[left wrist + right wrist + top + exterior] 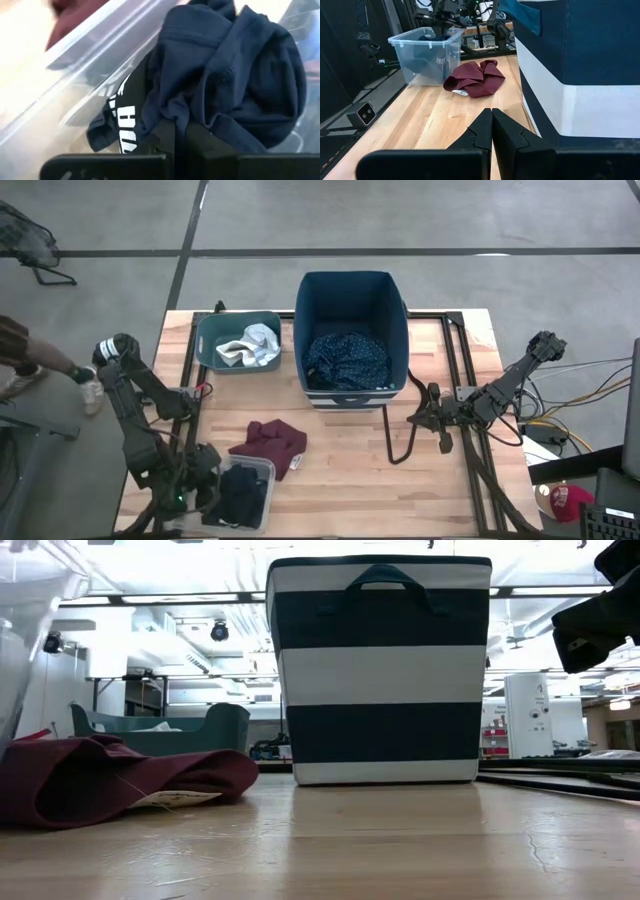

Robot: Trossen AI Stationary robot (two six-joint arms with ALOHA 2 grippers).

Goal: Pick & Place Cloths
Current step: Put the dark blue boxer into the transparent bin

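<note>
A black cloth with a white logo [220,75] lies bunched in the clear plastic bin [247,492] at the table's near left. My left gripper [175,131] is at this bin's left side, shut on the cloth. A maroon cloth [270,444] with a paper tag lies crumpled on the table beside the bin [476,79]. A navy patterned cloth [347,360] sits in the striped navy bin. White and pale cloths [250,346] fill the teal bin. My right gripper [492,116] is shut and hangs low, right of the navy bin. My left gripper pinches a fold of the black cloth [167,112] at its fingertips, on the side next to the white logo [124,117]. The cloth bulges up beyond the fingers and stays inside the clear bin. One layer or several, I cannot tell.
The striped navy bin [380,670] stands tall at the table's far middle and the teal bin [238,340] to its left. A black metal frame [470,395] runs along the table's right side. Bare wood [360,480] lies between the maroon cloth and my right gripper. A person's legs show at the left.
</note>
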